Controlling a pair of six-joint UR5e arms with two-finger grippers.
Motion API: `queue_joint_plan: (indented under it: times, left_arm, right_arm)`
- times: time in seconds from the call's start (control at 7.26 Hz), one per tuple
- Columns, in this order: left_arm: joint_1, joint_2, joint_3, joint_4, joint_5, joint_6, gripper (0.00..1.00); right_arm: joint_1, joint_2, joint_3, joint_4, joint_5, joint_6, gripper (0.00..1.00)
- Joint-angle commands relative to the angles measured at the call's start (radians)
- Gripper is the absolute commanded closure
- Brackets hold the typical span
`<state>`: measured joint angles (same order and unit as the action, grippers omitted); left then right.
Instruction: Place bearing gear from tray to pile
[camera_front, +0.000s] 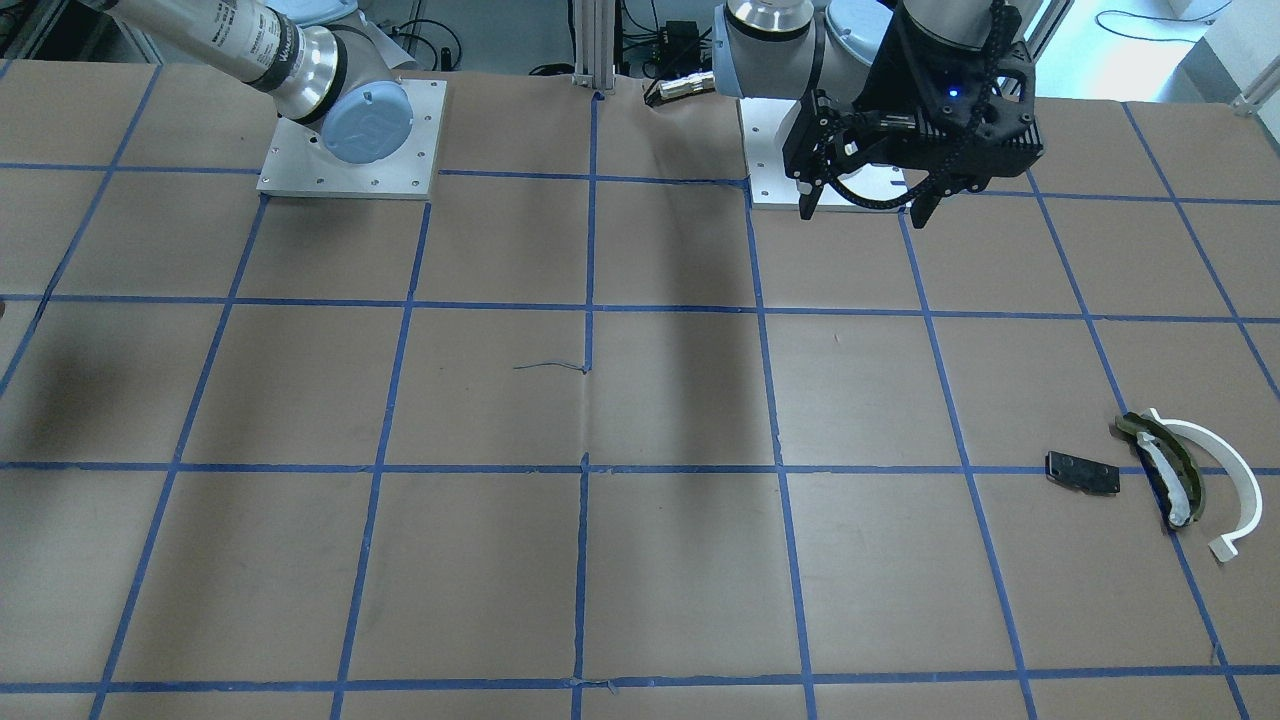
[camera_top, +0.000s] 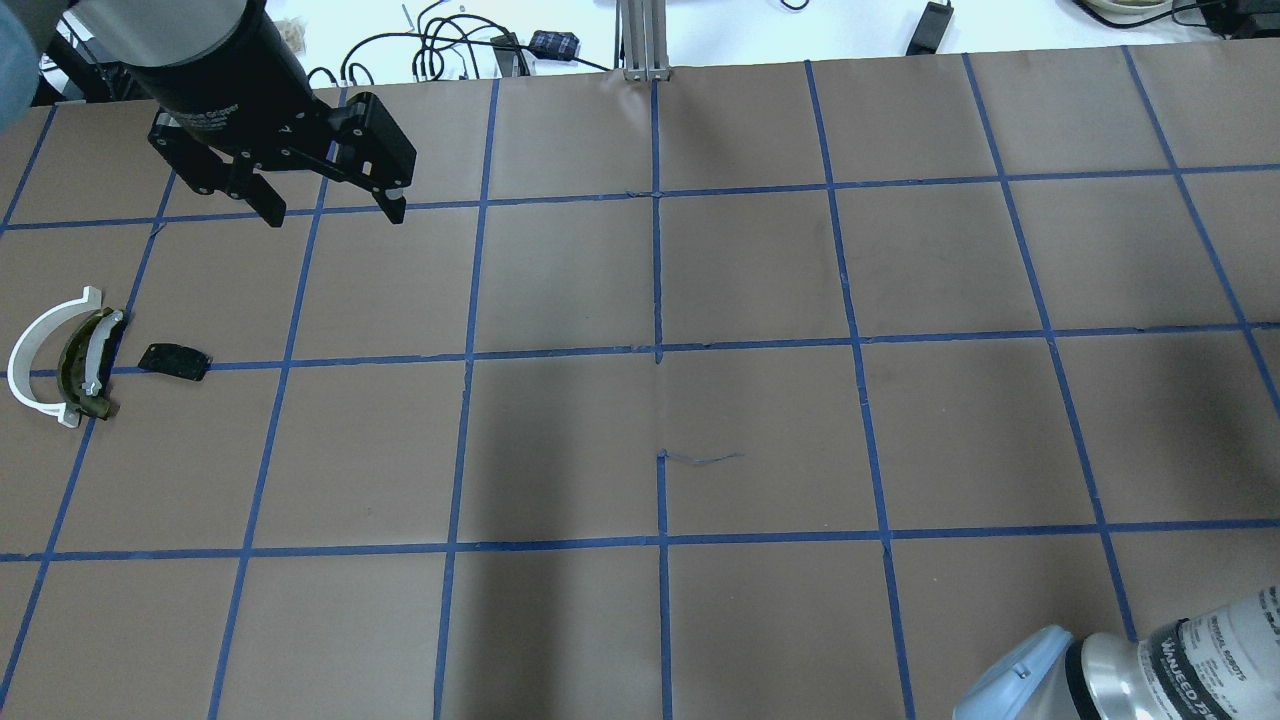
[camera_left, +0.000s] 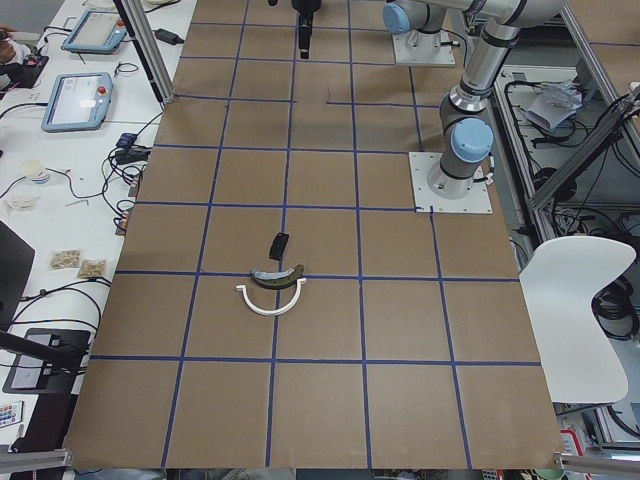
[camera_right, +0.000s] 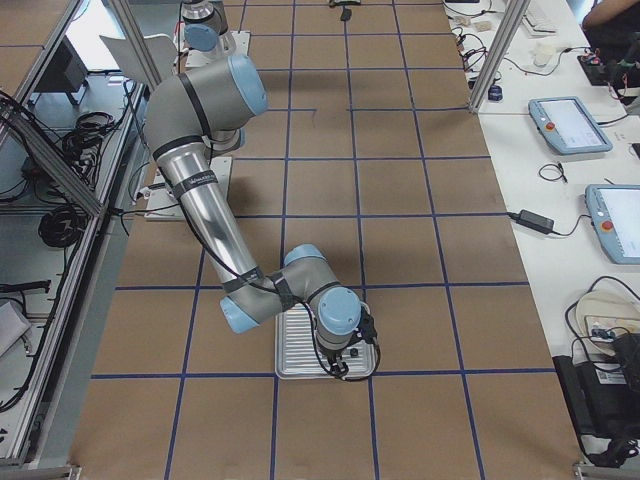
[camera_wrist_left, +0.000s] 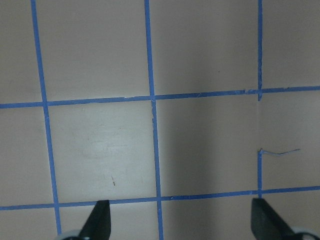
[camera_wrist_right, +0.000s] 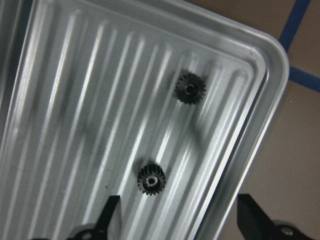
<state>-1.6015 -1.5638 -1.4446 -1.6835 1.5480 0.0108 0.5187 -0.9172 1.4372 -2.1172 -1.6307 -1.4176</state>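
Right gripper (camera_wrist_right: 177, 212), jaws wide and empty, points straight down over the tray (camera_wrist_right: 260, 100), where a gear (camera_wrist_right: 151, 179) lies flat, bore up, just ahead of the fingers (camera_wrist_right: 109, 212), a second gear (camera_wrist_right: 190, 90) beyond; the arm (camera_right: 205, 215) is bent low.

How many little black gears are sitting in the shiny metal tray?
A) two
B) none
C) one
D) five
A: the right wrist view shows one gear near the rounded corner of the tray and a second gear lower down, and no others.
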Motion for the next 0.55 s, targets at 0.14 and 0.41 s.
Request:
queue_joint_plan:
  times: [0.14,0.41]
  left_arm:
    - [0.0,0.001,-0.002,-0.002,0.001,0.0,0.0]
    - [0.0,0.001,-0.002,-0.002,-0.002,0.0,0.0]
  right_arm:
    - [0.001,0.014,0.014,0.005,0.005,0.077,0.16]
    - [0.006,0.021,0.017,0.006,0.003,0.08,0.27]
